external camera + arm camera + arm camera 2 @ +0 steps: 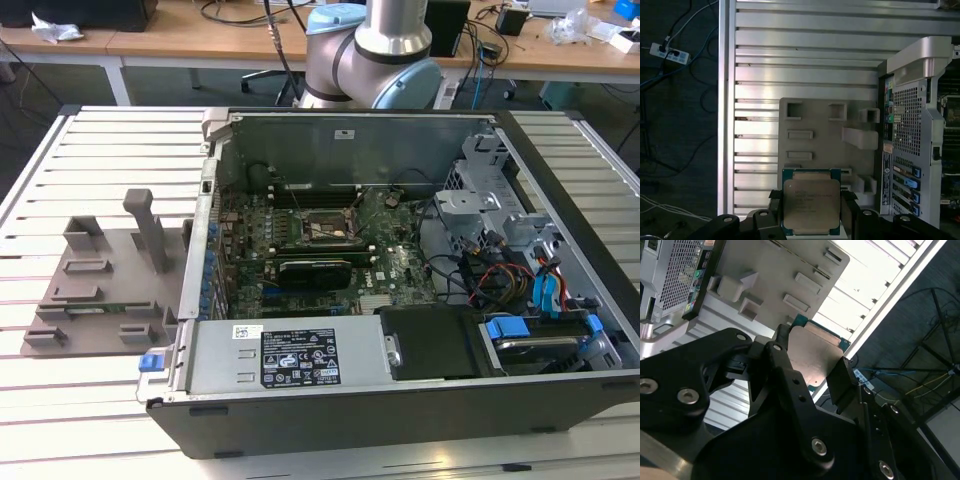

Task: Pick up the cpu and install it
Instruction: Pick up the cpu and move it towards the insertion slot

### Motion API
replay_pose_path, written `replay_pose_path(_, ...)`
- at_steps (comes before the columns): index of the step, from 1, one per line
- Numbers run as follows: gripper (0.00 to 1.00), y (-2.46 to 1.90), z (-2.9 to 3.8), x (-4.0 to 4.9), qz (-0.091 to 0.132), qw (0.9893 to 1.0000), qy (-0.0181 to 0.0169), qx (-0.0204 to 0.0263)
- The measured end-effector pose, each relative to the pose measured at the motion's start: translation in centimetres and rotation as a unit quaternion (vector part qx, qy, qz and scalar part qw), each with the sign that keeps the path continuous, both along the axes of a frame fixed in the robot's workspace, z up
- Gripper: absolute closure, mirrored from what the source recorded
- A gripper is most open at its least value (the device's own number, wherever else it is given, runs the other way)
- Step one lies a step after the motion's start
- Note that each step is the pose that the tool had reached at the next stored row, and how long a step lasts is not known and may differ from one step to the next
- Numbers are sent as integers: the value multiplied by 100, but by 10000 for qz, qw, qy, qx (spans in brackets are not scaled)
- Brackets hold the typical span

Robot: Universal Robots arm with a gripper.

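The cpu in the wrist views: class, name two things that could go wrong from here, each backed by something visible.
1. The gripper pinches the cpu by two opposite edges only, above the grey tray; a slip could tilt or drop it.
2. The socket lies low inside the computer case, with a black card and cables nearby; the gripper might snag them or seat the chip crooked.

Dull satin metal cpu (811, 205) top, matt black fingers (849, 215), matt grey plastic tray (825, 150), shiny ribbed metal table (805, 60)
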State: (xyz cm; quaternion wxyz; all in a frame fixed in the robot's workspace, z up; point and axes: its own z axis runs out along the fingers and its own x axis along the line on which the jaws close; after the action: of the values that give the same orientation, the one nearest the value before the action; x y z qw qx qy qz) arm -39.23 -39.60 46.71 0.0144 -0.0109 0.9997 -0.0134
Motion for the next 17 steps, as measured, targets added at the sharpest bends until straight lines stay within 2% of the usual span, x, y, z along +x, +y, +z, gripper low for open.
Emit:
replay_pose_path(4,45,-1,1,2,0,10000,1,1)
replay_pose_path(6,45,0,1,21,1,10000,1,23)
replay_pose_path(7,45,0,-1,46,0,10000,1,49)
replay_pose_path(8,45,0,-8,75,0,10000,3,55)
replay_pose_path(10,45,0,-28,116,0,10000,3,55)
replay_pose_path(11,45,0,-44,190,0,10000,3,55)
replay_pose_path(17,45,-1,-57,370,0,10000,4,55)
